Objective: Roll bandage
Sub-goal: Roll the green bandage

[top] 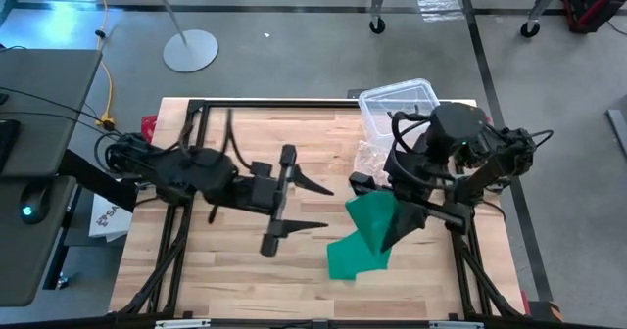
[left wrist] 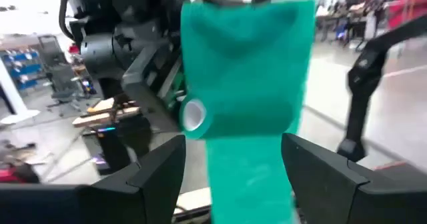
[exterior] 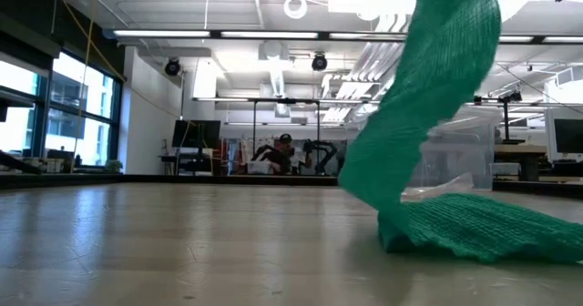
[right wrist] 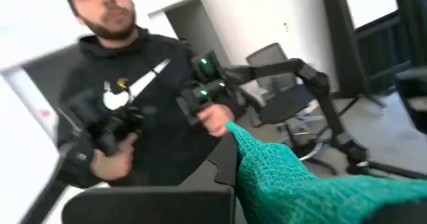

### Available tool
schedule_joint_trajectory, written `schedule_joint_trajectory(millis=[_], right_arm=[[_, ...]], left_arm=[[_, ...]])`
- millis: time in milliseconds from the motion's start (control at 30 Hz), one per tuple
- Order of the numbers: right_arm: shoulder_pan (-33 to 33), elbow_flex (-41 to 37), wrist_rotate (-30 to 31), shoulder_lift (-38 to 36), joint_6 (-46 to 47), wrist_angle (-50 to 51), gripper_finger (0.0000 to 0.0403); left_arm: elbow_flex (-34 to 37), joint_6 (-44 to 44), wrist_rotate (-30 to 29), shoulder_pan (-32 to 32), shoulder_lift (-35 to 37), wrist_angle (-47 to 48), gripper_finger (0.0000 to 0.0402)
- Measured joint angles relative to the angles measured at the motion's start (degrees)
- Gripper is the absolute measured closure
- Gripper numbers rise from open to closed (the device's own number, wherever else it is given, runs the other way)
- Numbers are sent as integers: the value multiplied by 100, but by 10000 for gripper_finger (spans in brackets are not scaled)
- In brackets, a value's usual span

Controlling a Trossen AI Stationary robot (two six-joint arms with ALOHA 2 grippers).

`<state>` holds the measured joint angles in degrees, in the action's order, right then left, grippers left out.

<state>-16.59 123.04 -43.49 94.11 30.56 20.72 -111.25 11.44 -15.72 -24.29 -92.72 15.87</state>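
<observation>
bandage [top: 364, 233]: one end is held up over the table's right half, the rest is laid on the wood | right gripper [top: 390, 233]: closed on the bandage | left gripper [top: 315, 208]: held part open, just left of it

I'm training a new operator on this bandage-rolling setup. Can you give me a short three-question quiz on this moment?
1. True or false: the left gripper grips the bandage.
2. Which gripper holds the bandage up off the table? A) left B) right C) neither
3. Fill in: the bandage's lower end lies on the ____.

Key: 1 false, its jaws stand open, clear of the bandage; 2 B; 3 table.
</observation>
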Motion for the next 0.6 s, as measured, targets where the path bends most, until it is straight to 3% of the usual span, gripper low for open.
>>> schedule_joint_trajectory(millis=[233,600], right_arm=[[125,0,-36,2,394,-250,403],[160,0,-34,234,823,-512,403]], left_arm=[[-6,704,279,116,-206,-315,160],[-9,693,406,296,-305,-531,160]])
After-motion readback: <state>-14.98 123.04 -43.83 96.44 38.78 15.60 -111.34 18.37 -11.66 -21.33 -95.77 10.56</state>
